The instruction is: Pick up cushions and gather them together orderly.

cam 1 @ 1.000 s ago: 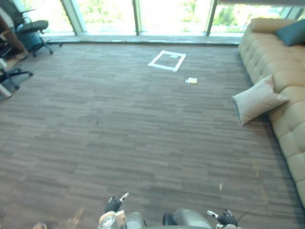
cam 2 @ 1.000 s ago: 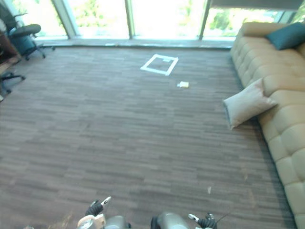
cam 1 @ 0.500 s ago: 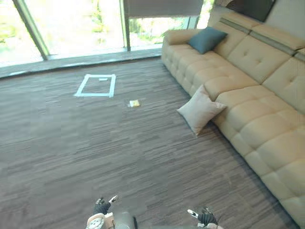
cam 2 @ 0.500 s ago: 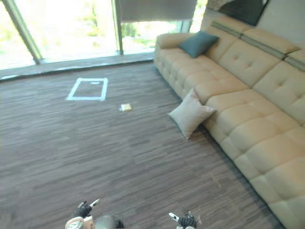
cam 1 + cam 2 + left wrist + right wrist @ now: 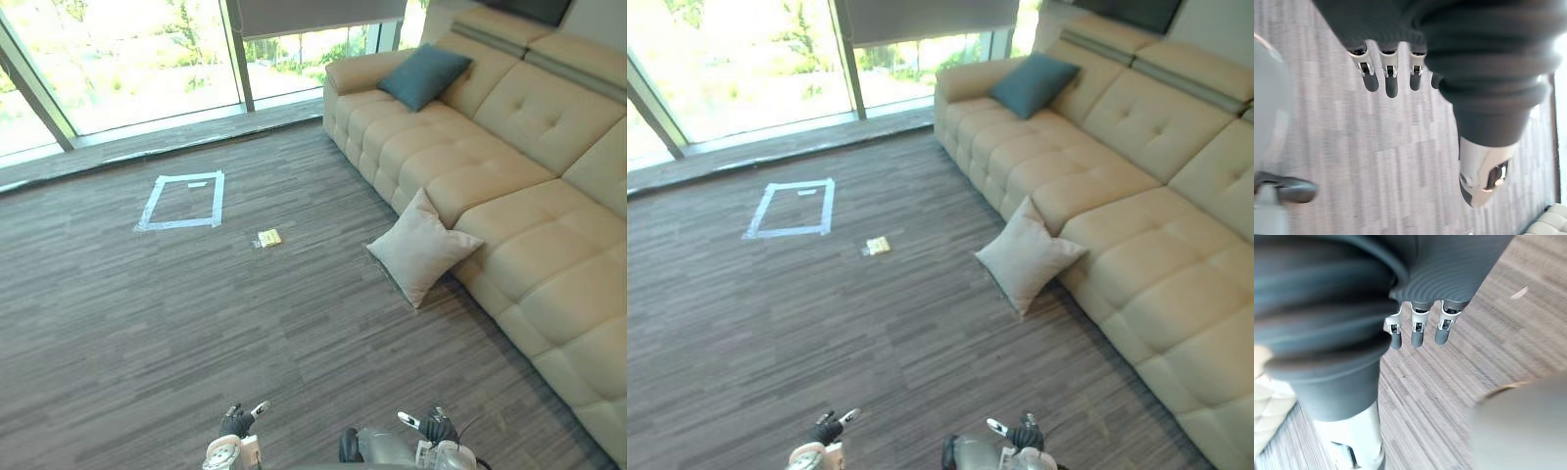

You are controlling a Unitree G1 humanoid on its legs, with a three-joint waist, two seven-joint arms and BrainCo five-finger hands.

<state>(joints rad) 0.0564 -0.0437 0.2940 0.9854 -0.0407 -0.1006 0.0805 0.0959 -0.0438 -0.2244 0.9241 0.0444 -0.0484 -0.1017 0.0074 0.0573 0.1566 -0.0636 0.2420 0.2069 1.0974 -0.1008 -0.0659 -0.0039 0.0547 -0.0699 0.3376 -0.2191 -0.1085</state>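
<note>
A beige cushion (image 5: 419, 247) stands on the floor, leaning against the front of the cream sofa (image 5: 509, 166). A teal cushion (image 5: 423, 74) rests on the sofa's far end, against the backrest. My left hand (image 5: 238, 423) and right hand (image 5: 431, 427) hang low at the bottom edge, far from both cushions. In the wrist views the left hand's fingers (image 5: 1386, 73) and the right hand's fingers (image 5: 1418, 328) are straight and hold nothing, with only carpet past them.
A square of pale tape (image 5: 180, 201) marks the carpet near the windows (image 5: 127, 59). A small yellow object (image 5: 267, 238) lies on the floor between the tape and the beige cushion. Open carpet stretches to the left.
The whole view has shifted as the camera turned and tilted; the sofa and both cushions now sit more squarely in view. Both hands stay low and empty.
</note>
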